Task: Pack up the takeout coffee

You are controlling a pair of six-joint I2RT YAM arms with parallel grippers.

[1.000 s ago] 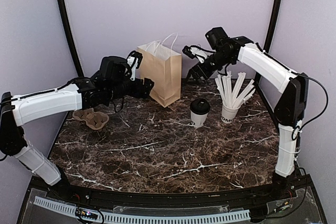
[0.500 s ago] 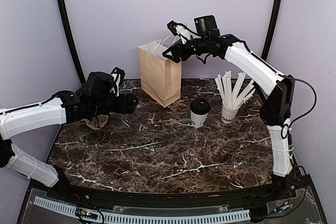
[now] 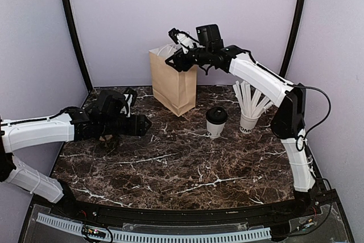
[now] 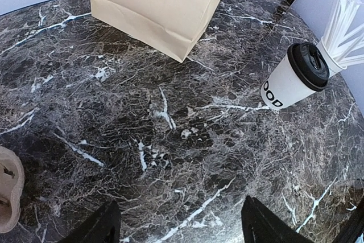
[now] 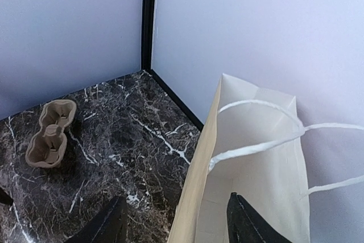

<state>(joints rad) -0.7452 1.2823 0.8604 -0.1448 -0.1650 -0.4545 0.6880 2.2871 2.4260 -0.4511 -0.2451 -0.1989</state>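
Right gripper point(image 3: 175, 52) has swung across from the back of the table and now hangs over the open mouth of the tan paper bag with white cord handles point(image 3: 173, 83). The left gripper point(image 3: 139, 109) has drawn back from the bag's left face.

Small white paper cup with dark lettering and a black plastic lid point(image 3: 216, 122): upright on the dark marble table point(image 3: 182, 169), near the bag, off its front corner on the right-arm side. It sits well below and apart from the right gripper. It is further from the left gripper, which points its way.

Right jaws are apart, nothing held, and the wrist view shows the bag's wall edge between them. Left jaws are wide apart and empty.

White cup of wrapped straws point(image 3: 248, 120): just beyond the coffee from the bag. Brown pulp cup carrier point(image 5: 50, 132): on the bag's left side, under the left arm.
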